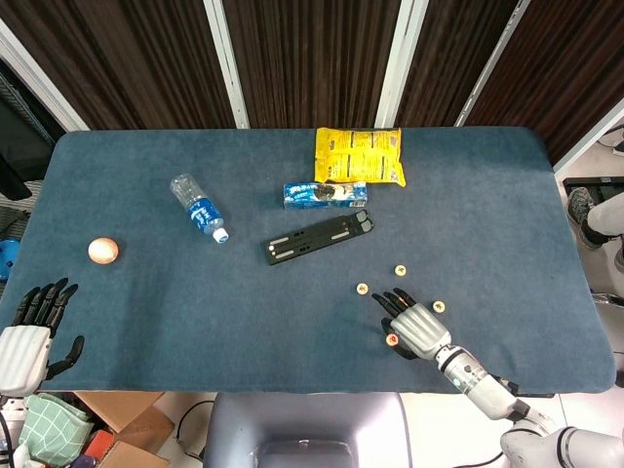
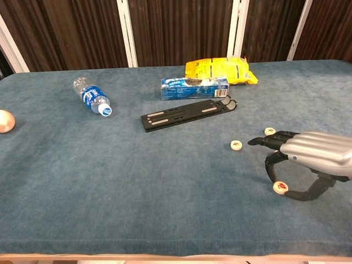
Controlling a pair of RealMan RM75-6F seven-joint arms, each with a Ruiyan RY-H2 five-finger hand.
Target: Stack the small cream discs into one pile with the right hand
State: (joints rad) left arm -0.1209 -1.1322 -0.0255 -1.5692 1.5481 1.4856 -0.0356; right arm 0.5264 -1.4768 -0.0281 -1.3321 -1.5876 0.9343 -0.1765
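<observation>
Chest view is showing the relation that matters most: the right hand (image 2: pixel 308 159) is hovering low over the blue worktop (image 2: pixel 137 176), palm down, with its fingers arched above the nearest cream disc (image 2: pixel 281 187) and its thumb curving in just beside that disc on the near side. The disc is lying flat on the cloth, and the hand is pinching it between thumb and finger. In the head view the same disc (image 1: pixel 392 339) is sitting at the left edge of the right hand (image 1: pixel 416 326), under its fingers. The other discs are lying scattered and apart: one (image 1: pixel 362 289) further to the left and away from the robot, one (image 1: pixel 400 270) beyond the fingertips, and one (image 1: pixel 439 306) on the right side of the hand. No pile is existing yet. The right hand is by far the nearer one; the left hand (image 1: pixel 27 336) is resting well apart at the left near corner, fingers spread and grasping nothing.
</observation>
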